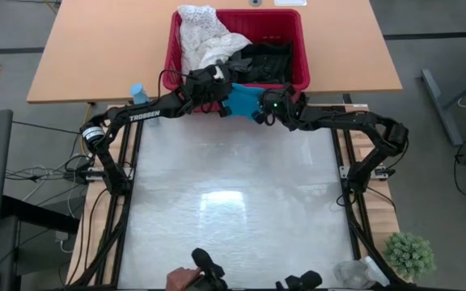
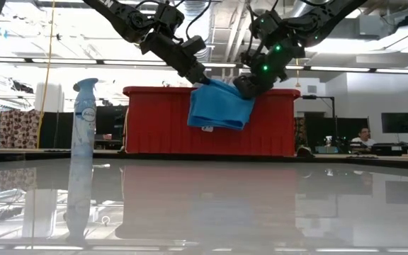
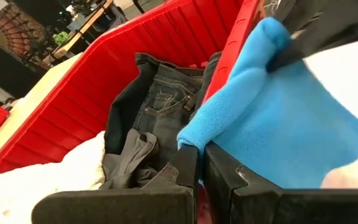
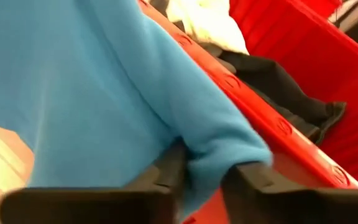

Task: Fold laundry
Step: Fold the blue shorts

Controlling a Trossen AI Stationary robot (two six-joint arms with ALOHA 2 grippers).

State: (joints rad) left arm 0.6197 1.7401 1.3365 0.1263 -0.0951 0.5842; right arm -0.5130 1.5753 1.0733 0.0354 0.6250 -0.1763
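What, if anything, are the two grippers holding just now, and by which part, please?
Both hold the small blue garment in the air before the red basket: the left gripper pinches one upper corner, the right gripper the opposite upper edge.

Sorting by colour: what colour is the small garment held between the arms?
Bright teal-blue garment, plain; clearest in the low view.

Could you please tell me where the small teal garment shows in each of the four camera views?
High view: teal garment at the red basket's near wall, between left gripper and right gripper.
Low view: hanging before the basket, held from above.
Left wrist view: right half, beside the basket.
Right wrist view: filling the left.
Shared landmark: the red basket.
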